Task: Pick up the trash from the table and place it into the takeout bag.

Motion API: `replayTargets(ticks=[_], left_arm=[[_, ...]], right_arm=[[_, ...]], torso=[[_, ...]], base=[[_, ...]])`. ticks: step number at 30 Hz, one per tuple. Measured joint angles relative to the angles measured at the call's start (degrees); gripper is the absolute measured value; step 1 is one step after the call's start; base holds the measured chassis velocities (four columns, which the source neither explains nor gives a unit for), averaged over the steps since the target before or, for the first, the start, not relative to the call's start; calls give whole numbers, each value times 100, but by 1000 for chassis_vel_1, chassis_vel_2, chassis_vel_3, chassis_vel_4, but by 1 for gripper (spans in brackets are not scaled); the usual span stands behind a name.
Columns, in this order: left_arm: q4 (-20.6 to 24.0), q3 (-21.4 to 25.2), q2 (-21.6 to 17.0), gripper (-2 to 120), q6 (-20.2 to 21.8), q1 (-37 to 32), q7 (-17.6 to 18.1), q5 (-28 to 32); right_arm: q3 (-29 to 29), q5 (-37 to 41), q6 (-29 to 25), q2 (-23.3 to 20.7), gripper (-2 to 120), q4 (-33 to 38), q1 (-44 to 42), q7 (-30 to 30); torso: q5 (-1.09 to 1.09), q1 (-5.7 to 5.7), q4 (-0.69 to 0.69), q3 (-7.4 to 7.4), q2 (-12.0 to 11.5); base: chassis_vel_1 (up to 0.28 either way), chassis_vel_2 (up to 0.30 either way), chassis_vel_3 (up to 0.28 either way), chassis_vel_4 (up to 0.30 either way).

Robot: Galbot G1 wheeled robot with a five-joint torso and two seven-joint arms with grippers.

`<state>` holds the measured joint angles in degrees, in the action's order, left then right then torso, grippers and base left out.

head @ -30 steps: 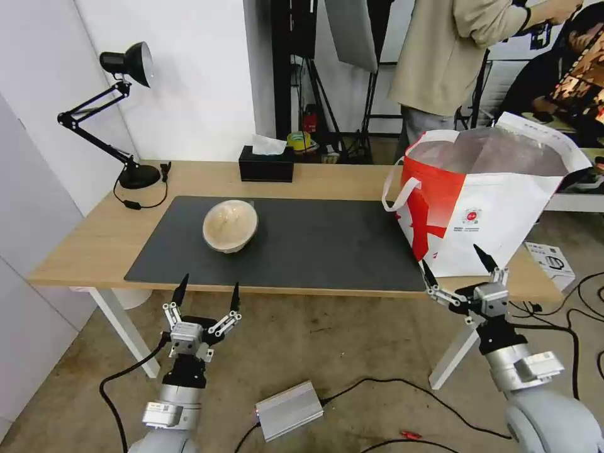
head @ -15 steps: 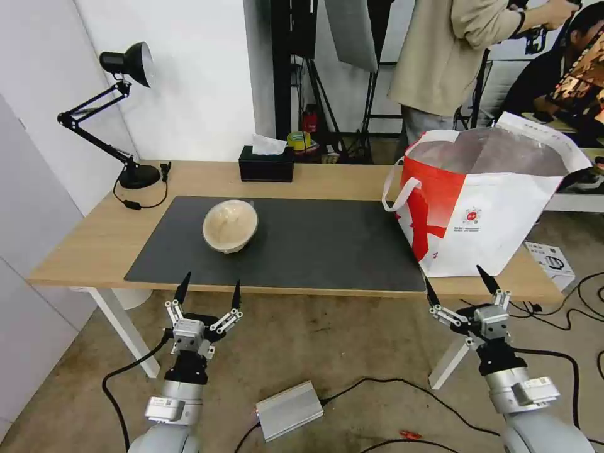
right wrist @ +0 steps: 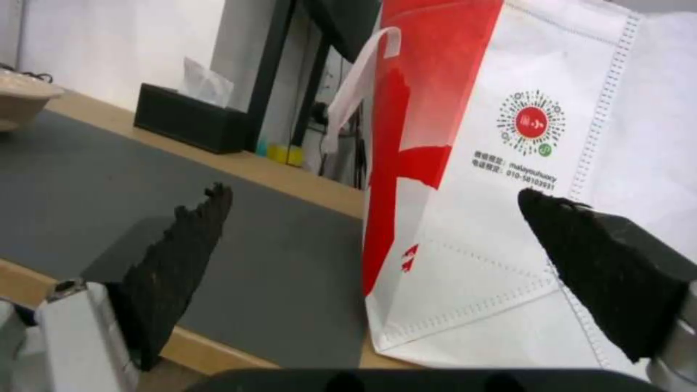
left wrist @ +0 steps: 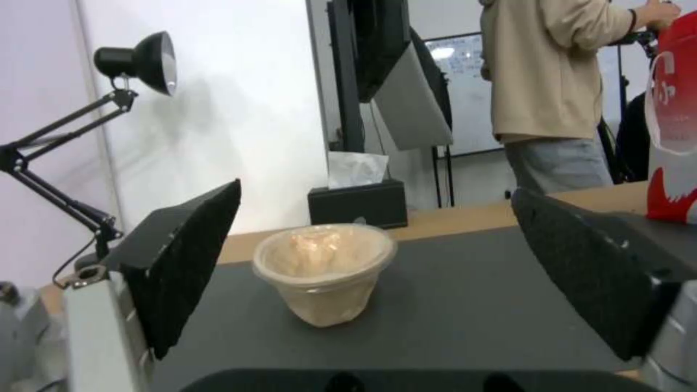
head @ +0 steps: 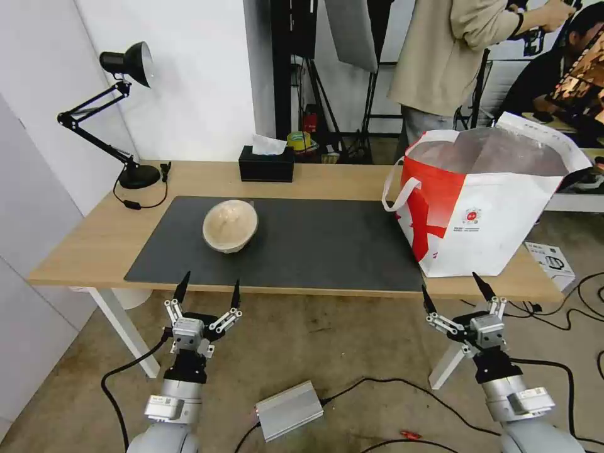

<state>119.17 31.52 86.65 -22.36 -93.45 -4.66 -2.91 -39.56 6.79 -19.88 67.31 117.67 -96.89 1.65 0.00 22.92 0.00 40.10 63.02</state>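
One beige lidded bowl (head: 230, 225) is left on the desk (head: 88, 242), upright on the dark mat (head: 314, 242) at centre-left of the head view.

The bowl is seen standing upright, its lidded mouth turned up; being round, no real long axis is offered, only the upright axis through its lid. A roll or a slip is judged likely if it is pinched across the curved wall, and the lid could pop under pressure. The takeout bag (head: 484, 201) stands open at the right, well apart from the bowl, and its soft rim could fold inward. The left hand (head: 208, 290) and the right hand (head: 454, 292) are held spread wide and empty below the desk's near edge.
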Motion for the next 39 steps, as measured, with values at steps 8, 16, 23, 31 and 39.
replayTargets(ticks=[8, 16, 23, 31, 39], left_arm=[[8, 7, -2, 100, 0, 3, -1, -1], [-13, 10, -12, 100, 2, 24, -2, -2], [-35, 4, -33, 100, 66, 98, -15, -9], [-68, 14, -263, 100, 477, 501, -134, 19], [39, 50, -577, 100, 978, 860, -169, -48]], right_arm=[[-4, -107, -19, 23, 100, -31, -9, -23], [-6, -115, -19, 24, 100, -33, -9, -33], [-7, -115, -18, 24, 100, -33, -9, -35], [-7, -113, -15, 22, 100, -33, -8, -39], [-7, -111, -12, 21, 100, -32, -7, -42]], torso=[[0, 0, 0, 0, 0], [0, 0, 0, 0, 0], [0, 0, 0, 0, 0], [0, 0, 0, 0, 0], [0, 0, 0, 1, 0]], base=[[0, 0, 0, 0], [0, 0, 0, 0], [0, 0, 0, 0], [0, 0, 0, 0], [0, 0, 0, 0]])
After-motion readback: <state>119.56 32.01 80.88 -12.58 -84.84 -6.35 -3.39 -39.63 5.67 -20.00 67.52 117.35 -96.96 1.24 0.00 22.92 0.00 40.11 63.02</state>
